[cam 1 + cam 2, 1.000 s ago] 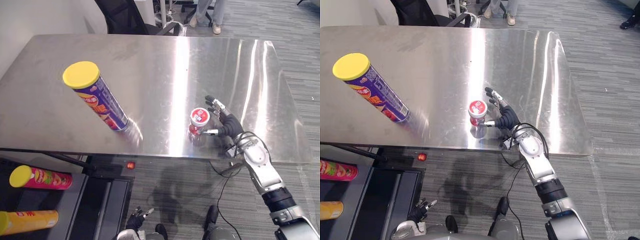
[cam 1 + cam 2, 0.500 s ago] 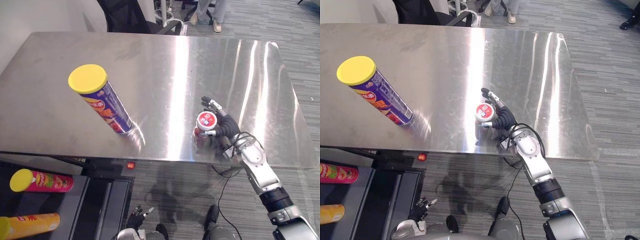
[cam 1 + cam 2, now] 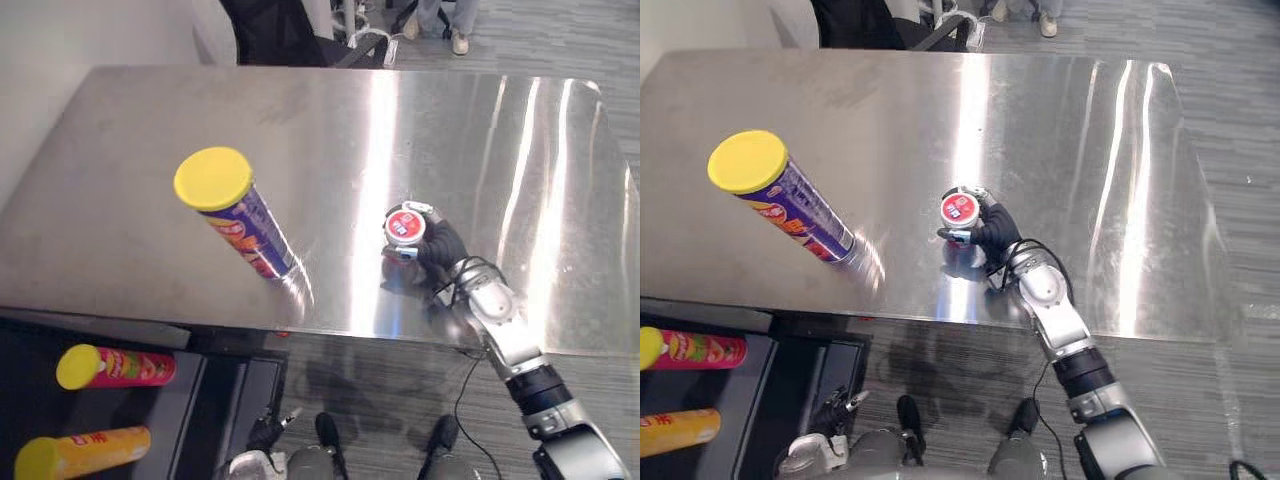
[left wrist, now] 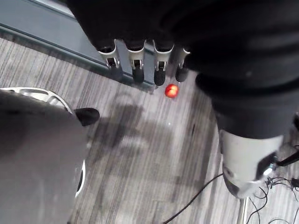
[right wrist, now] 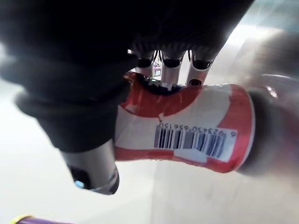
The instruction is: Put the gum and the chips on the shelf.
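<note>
- Left eye view: right hand (image 3: 441,246) is clasping the red-white gum tub (image 3: 404,224) near the front edge of the steel table (image 3: 130,180); the yellow-lidded chips tube (image 3: 240,215) is standing apart.
- Left wrist view: left hand (image 4: 136,61) is hanging with relaxed fingers above the grey floor (image 4: 140,154).
- Right wrist view: a barcode label (image 5: 194,140) is showing on the tub.

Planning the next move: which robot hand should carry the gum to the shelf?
Right. The right robot hand is curled round the gum tub near the table's front edge; the left robot hand hangs open below table level, holding nothing.
</note>
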You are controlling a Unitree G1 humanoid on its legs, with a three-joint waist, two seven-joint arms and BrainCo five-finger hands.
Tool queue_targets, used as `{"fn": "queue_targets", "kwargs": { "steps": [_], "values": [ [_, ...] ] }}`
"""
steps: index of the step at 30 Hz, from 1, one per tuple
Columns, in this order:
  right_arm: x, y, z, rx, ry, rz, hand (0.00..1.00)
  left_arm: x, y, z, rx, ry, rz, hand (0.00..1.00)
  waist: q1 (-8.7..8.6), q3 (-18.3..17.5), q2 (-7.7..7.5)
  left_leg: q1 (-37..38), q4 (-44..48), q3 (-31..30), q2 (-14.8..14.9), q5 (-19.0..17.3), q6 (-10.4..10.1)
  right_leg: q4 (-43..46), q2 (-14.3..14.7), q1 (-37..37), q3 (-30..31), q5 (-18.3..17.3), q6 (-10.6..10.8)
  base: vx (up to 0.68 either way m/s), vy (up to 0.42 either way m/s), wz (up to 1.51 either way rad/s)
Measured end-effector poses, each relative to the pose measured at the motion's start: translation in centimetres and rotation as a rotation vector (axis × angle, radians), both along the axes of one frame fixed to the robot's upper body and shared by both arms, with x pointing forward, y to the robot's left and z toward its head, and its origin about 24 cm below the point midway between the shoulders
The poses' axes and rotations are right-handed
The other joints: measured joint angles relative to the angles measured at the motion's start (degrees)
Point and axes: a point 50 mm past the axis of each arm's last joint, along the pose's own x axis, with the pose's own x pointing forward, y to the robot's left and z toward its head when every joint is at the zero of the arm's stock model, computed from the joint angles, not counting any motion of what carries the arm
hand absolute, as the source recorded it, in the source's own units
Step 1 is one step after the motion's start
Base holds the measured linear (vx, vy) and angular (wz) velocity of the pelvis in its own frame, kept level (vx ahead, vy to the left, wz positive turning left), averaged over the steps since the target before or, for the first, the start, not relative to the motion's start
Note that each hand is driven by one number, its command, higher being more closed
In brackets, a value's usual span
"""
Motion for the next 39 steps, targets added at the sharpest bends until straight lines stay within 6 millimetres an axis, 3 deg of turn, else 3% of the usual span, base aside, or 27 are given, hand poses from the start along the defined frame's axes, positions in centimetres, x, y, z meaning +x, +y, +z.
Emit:
{"fn": "queue_targets", "kwargs": {
  "steps": [2,6,10,19,22,27,32,39],
  "values": [
    [-0.1,0.4,0.0,0.003,0.002,0.018,1.0,0.1,0.1,0.0,0.004,-0.002,0.001,0.0,0.81,-0.3,-0.61,0.5,0.0,0.0,0.1,0.0,0.0,0.0,0.1,0.4,-0.1,-0.3,0.3,0.04,-0.004,-0.02],
    [-0.3,0.4,-0.4,-0.002,0.014,0.028,1.0,0.0,0.0,0.0,0.004,0.0,0.0,0.0,0.6,-0.3,-0.52,0.6,-0.1,0.1,0.5,0.3,-0.4,0.0,0.4,0.7,-0.3,-1.6,2.0,0.03,-0.042,-0.03],
    [-0.8,0.1,-0.1,0.0,-0.009,0.029,1.0,0.0,-0.3,0.0,0.011,0.004,-0.027,0.0,-0.1,-0.6,-0.14,1.6,-1.1,0.3,1.9,0.9,-1.1,0.0,2.2,1.0,-0.3,-1.6,1.9,0.0,-0.059,-0.08],
    [-2.5,0.0,0.2,0.018,-0.045,0.039,1.0,-0.1,-1.0,-0.2,-0.006,0.013,-0.032,0.0,-0.85,-1.4,-0.14,1.8,-2.5,0.0,1.9,2.2,-0.9,0.0,2.3,0.9,-0.3,-1.8,1.6,-0.05,-0.027,0.01],
    [-2.9,0.0,0.4,0.024,-0.06,0.039,1.0,-0.2,-1.2,-0.3,-0.007,0.02,-0.036,0.0,-0.78,-2.0,-0.48,2.5,-4.4,0.1,1.7,2.7,-1.0,0.0,2.5,0.8,-0.3,-3.2,1.4,-0.07,-0.028,-0.02],
    [-3.9,-0.1,0.6,0.042,-0.079,0.042,1.0,-0.3,-0.8,-0.4,0.019,0.031,-0.057,0.0,-0.91,-3.4,-1.92,2.5,-5.0,0.2,0.3,3.6,-1.3,0.0,1.2,0.6,-0.2,-8.3,3.7,-0.08,-0.063,-0.04],
    [-4.2,-1.0,0.7,0.059,-0.088,0.001,1.0,-1.1,-0.9,-0.7,0.02,0.064,-0.055,0.0,-2.17,-5.0,-0.86,2.4,-5.1,0.1,1.7,4.7,-2.1,0.5,2.9,0.2,-0.1,-8.8,3.0,-0.06,-0.083,-0.04],
    [-5.4,-1.6,1.2,0.081,-0.13,-0.01,1.0,-1.7,-0.6,-0.8,0.03,0.08,-0.063,0.0,-2.4,-7.3,-2.01,2.4,-5.1,-0.3,2.3,5.1,-2.4,1.2,3.3,0.0,-0.2,-9.0,2.6,-0.01,-0.014,-0.01]
  ]
}}
